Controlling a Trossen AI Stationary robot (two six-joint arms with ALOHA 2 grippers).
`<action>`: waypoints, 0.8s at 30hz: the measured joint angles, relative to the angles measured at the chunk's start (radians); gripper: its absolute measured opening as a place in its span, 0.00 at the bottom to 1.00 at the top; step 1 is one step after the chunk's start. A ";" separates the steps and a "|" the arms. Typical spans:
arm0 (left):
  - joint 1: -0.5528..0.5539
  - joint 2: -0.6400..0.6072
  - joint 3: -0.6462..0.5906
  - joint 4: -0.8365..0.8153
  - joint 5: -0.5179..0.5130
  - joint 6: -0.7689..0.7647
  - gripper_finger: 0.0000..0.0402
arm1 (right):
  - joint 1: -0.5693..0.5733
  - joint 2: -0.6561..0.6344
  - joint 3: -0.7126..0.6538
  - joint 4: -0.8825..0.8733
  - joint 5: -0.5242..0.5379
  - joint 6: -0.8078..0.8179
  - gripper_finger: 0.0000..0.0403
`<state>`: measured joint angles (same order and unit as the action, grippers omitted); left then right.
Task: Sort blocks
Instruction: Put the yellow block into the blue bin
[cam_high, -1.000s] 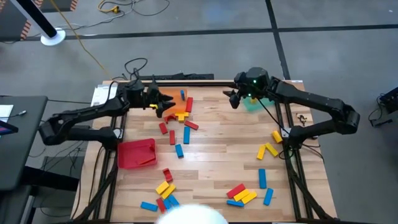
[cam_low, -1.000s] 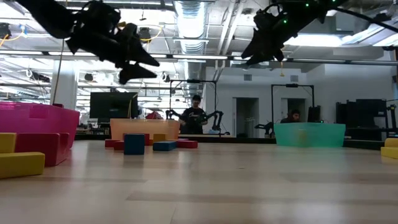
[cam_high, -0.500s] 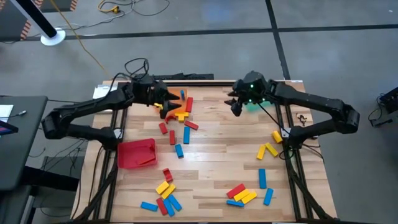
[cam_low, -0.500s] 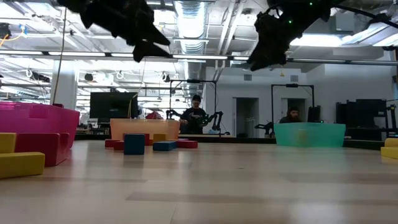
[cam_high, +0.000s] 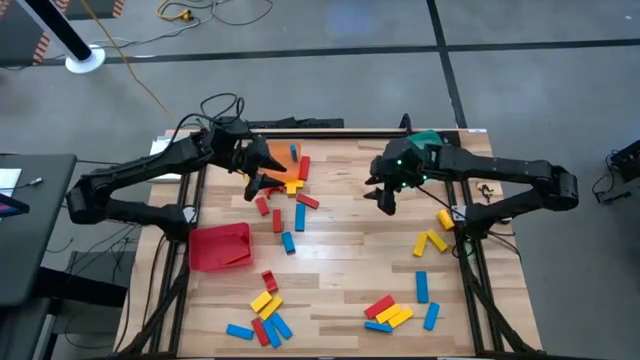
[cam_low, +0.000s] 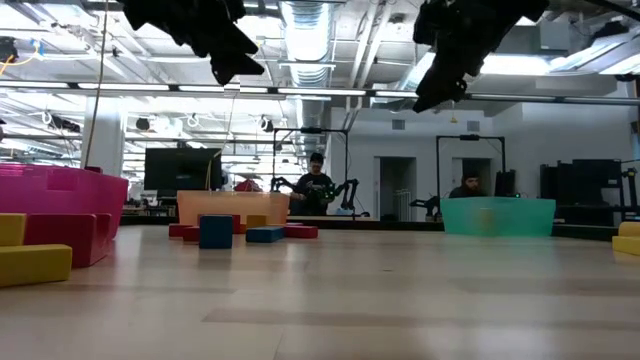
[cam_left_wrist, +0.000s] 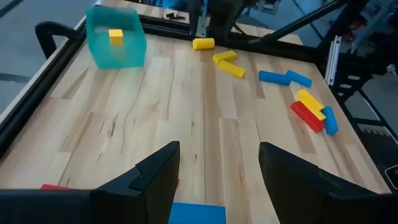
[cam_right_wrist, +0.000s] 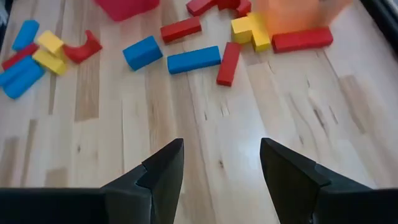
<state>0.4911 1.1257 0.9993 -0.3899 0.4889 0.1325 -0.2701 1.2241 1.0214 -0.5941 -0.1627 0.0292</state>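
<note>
Wooden desk (cam_high: 340, 250) carried scattered blocks (cam_high: 290, 185) awaiting sorting, clustered by the orange bin (cam_high: 285, 172) and near edges. Left gripper (cam_high: 258, 180) and right gripper (cam_high: 384, 200) hovered above, jaws wide, empty, likely poised to pick.

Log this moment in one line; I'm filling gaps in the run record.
stage: between picks | left gripper: open, empty, above blocks beside orange bin | right gripper: open, empty, above bare table | green bin: one yellow block
</note>
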 joint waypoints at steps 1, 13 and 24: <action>0.000 -0.003 0.000 -0.001 0.000 0.000 0.53 | 0.003 -0.001 0.000 0.000 0.000 -0.020 0.56; -0.018 -0.022 -0.001 -0.002 0.049 0.042 0.53 | 0.060 -0.002 0.000 0.026 0.008 -0.052 0.56; -0.130 -0.022 -0.002 -0.055 0.038 0.153 0.53 | 0.140 0.013 -0.003 0.053 0.055 0.015 0.56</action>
<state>0.3614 1.1038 0.9974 -0.4451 0.5266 0.2854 -0.1302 1.2369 1.0183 -0.5407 -0.1074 0.0442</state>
